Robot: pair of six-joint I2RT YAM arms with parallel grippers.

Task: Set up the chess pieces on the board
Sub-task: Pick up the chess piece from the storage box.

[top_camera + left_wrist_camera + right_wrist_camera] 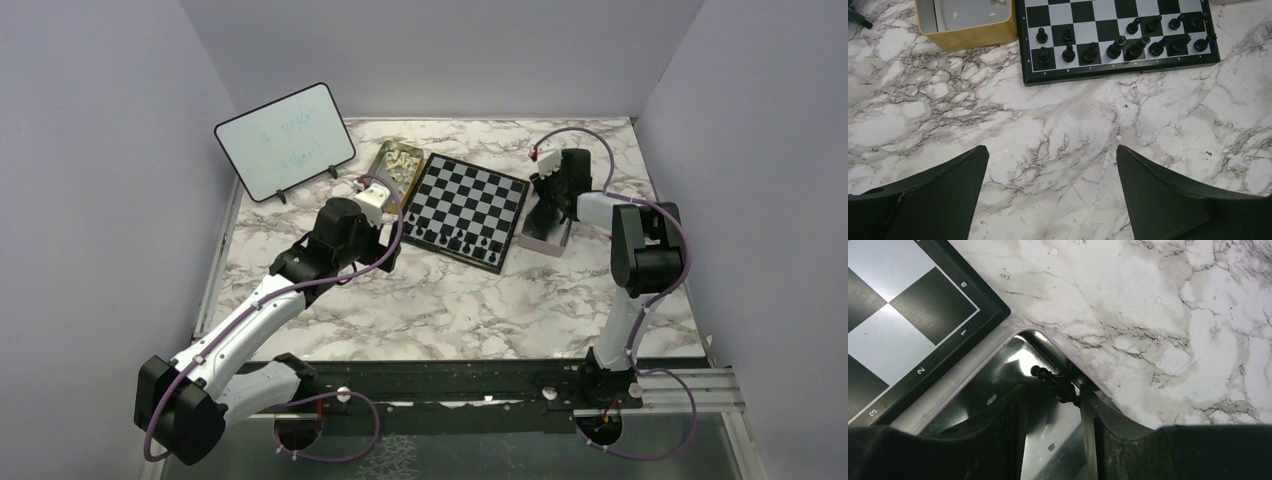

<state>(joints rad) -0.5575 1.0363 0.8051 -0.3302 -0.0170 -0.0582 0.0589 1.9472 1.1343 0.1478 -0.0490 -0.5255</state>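
While the right gripper [1052, 407] straddles a black chessman [1055, 382], its hold is unclear.
Jaws narrowly apart, piece lying at twelve o'clock in the tray [998, 365] corner, board [898, 315] at ten o'clock; best to pinch its waist squarely, then lift straight.

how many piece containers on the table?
2: gold tin left of the board, cream pieces inside; pink-rimmed tray off its right edge, one black piece inside. No others visible.

The board [470, 190] lies between tin [378, 165] and tray [541, 243], chess pieces [455, 238] on it.
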